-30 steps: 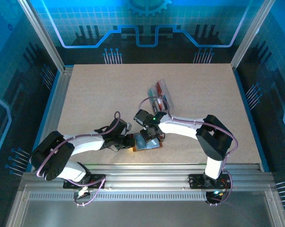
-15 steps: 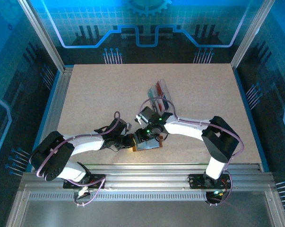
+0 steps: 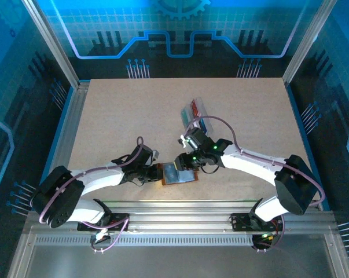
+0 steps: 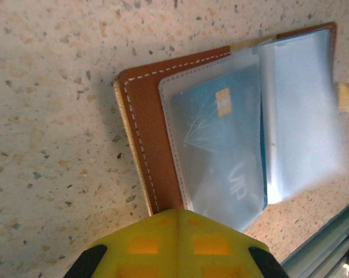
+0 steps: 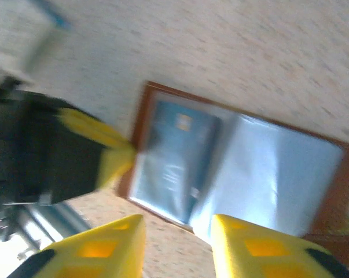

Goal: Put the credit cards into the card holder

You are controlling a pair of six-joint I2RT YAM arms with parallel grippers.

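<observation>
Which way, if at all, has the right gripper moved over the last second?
Yes. The right gripper has shifted rightward relative to the card holder, which has stayed put.

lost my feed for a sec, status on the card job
Left pincer shut, tips pressing the card holder's edge. Right pincer open, empty, over it. Holder open, blue card in a sleeve. More cards in the clear tray; nothing in the way.
</observation>
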